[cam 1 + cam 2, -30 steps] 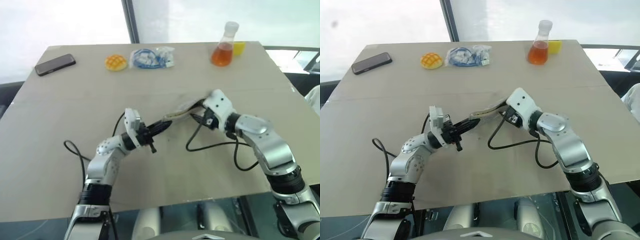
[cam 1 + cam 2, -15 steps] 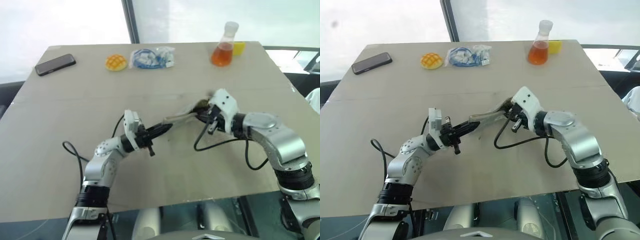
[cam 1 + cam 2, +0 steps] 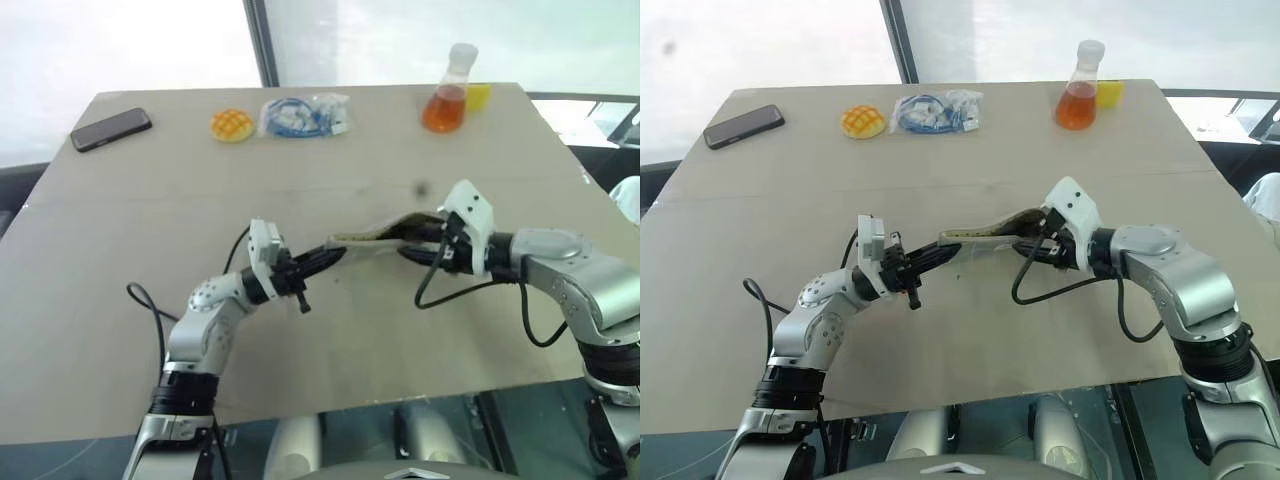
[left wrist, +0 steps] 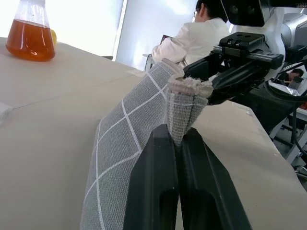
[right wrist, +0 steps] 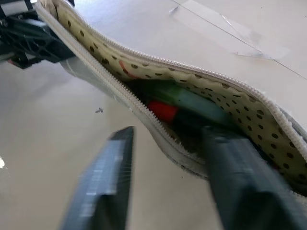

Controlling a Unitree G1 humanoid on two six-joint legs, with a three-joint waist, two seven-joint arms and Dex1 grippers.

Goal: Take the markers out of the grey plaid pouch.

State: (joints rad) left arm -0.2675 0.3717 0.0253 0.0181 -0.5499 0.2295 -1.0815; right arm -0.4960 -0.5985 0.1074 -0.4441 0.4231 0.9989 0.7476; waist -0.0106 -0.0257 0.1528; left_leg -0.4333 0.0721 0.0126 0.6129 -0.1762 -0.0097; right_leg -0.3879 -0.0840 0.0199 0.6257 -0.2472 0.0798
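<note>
the grey plaid pouch (image 3: 375,232) hung lifted above mid-table (image 3: 120,300), unzipped, between both arms. the left gripper (image 4: 176,143) was pressed together, pinching the pouch's end seam. the right gripper (image 5: 168,158) stood spread at the open mouth, one finger (image 5: 235,177) inside, one outside. the markers (image 5: 187,108), red and green, lay inside on the dotted lining. beyond the pouch stood a flask (image 3: 448,95), a clear bag (image 3: 305,114), a bun (image 3: 232,125) and a phone (image 3: 110,128), all well apart. since earlier the right arm had drawn rightward and its wrist rolled.
</note>
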